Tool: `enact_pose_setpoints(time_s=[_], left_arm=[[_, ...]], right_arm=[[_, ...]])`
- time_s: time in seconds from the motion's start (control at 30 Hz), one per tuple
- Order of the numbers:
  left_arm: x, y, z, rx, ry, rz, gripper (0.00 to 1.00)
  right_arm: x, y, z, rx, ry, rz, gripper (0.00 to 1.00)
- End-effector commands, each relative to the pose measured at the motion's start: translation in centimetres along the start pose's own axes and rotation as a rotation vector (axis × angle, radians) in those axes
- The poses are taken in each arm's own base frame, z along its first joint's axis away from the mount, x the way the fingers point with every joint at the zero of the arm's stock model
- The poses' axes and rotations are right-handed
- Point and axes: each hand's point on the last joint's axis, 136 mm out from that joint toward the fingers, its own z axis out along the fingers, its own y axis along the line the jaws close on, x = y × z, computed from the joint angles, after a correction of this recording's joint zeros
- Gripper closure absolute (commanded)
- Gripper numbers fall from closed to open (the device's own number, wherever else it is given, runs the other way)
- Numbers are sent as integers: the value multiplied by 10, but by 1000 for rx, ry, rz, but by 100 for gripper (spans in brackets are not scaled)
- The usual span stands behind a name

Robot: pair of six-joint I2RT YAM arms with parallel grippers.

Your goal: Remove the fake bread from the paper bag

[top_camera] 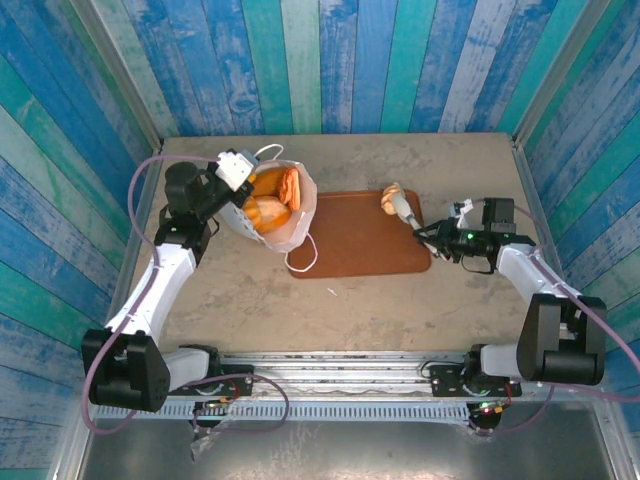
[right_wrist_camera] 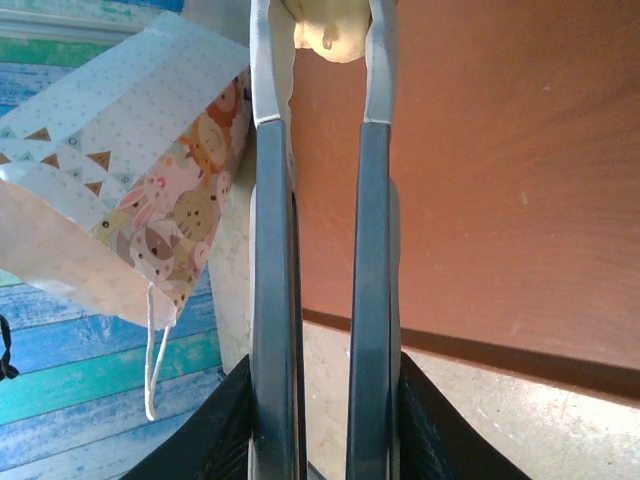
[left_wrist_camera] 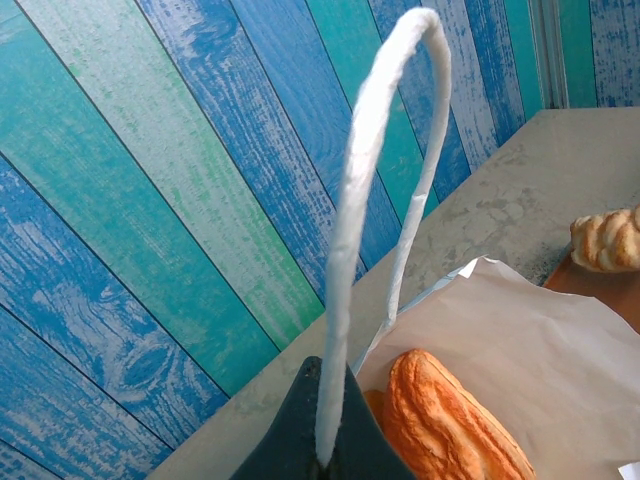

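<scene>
Bread status: most of the fake bread (top_camera: 270, 200) sits inside the paper bag (top_camera: 290, 232). The bag is on the counter (top_camera: 400, 300) just left of the reddish tray (top_camera: 360, 245), and from above you can see into its open mouth. One pale roll (top_camera: 391, 196) is out, at the tray's far right corner, with the right fingers (top_camera: 404, 211) closed on either side of it. In the right wrist view both pads look like they touch its sides, so I'd call that a grip, if a light one. The left fingers (left_wrist_camera: 300, 445) are pinched shut on the bag's white cord handle (left_wrist_camera: 370, 160), and the loop arches up slack.

Handling guess: these pieces look like glossy moulded plastic, so probably light, rigid and a bit slippery. There's no squish to help a grip, but nothing fragile either. I'd take each one across its narrow middle. On the ridged ones I'd set the pads into a groove so it can't squirt out. The orange loaf (left_wrist_camera: 440, 420) nearest the handle looks easiest to reach.

The bag is the fussy part. It's thin paper that likely weighs nothing and would slide or crumple if nudged, so pinning it by the handle makes sense to me. The loaves are packed close together, so pulling one could drag its neighbours.
</scene>
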Motion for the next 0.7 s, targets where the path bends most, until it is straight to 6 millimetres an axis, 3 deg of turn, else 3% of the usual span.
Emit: enact_pose_setpoints(time_s=[0.0,0.37,0.67], left_arm=[[-9,6,5,-9,-20,22,100],[-11,7,5,-9,-21,23,99],[-12,8,4,-13,-22,31,100]], right_arm=[[-1,-2,-1,-36,1,-7,68],[6,-25,-11,-16,-26,71,60],[6,-25,-21,10,-52,70,52]])
